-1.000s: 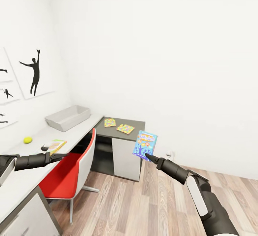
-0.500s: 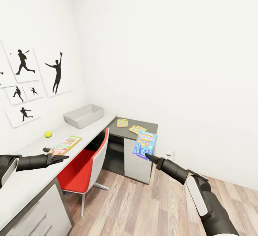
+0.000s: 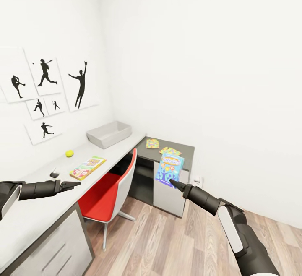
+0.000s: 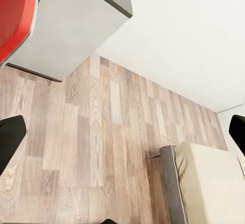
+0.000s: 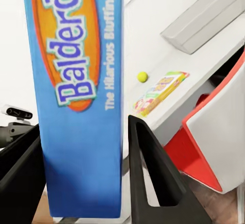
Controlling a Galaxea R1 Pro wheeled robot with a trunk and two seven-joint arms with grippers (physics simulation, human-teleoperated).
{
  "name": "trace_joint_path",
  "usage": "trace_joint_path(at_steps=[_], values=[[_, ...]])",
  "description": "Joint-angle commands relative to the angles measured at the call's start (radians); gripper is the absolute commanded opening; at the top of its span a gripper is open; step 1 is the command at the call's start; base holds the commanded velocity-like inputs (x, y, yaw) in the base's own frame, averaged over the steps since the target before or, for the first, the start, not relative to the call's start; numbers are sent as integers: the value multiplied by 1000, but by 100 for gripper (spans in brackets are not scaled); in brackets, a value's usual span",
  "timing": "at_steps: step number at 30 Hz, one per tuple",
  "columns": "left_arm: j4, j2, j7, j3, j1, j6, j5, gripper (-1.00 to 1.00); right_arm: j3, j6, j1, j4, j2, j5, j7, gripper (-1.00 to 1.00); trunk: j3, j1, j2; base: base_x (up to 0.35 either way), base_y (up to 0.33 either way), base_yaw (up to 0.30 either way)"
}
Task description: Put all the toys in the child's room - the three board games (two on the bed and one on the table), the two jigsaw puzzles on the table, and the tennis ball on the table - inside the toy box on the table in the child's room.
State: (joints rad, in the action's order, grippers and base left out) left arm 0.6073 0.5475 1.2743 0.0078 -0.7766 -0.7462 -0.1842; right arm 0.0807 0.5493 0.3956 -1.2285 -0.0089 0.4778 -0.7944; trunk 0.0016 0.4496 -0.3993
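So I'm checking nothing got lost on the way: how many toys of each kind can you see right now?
Board games: 2, the blue one in the right gripper, one on the table
Jigsaw puzzles: 2
Tennis ball: 1
Total: 5

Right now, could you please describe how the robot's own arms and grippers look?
Both arms have glossy black cylindrical forearms with white shell panels further back. Each tapers to a slim black two-fingered gripper: the left gripper and the right gripper. The right wrist view shows flat, wedge-shaped black fingers.
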Motion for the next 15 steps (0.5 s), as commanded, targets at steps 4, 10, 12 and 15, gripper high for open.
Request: trace_joint_path(at_steps=[4,10,12,15], values=[[-1,0,-1,0,0,-9,-3,100,0,6,0,0,1,7,-1,-100,0,0,-1,172,0,221],[-1,0,-2,0,0,-9,-3,100,-22,6,0,3,0,7,0,-100,0,0,-1,305,0,38],[-1,0,-2,0,0,-9,-3,100,-25,6,0,2,0,7,0,-100,0,0,-1,323,0,5],[-1,-1,-3,0,0,-9,-3,100,-26,6,0,0,0,7,-1,-100,0,0,-1,325,0,2]])
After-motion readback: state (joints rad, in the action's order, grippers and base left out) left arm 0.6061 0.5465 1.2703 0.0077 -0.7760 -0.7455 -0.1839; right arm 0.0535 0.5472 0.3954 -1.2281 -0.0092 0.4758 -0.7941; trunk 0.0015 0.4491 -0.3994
